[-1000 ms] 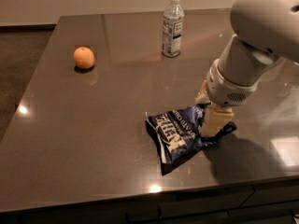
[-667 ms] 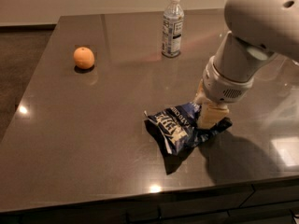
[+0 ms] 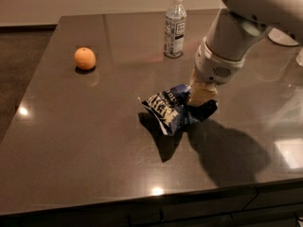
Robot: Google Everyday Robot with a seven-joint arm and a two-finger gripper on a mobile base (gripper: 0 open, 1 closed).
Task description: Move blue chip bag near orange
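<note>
The blue chip bag [image 3: 168, 110], crumpled dark-blue foil with white lettering, hangs just above the dark table near its middle and casts a shadow below it. My gripper [image 3: 201, 97] comes down from the upper right. Its beige fingers are shut on the bag's right end. The orange [image 3: 85, 58] sits on the table at the far left, well apart from the bag.
A clear water bottle [image 3: 174, 26] stands upright at the back of the table [image 3: 71, 141], behind the bag. The table's front edge runs along the bottom and its left edge borders dark floor. My arm fills the upper right.
The gripper has moved up and to the left with the bag in it. The bag has risen off the table. The orange and bottle have not moved.
</note>
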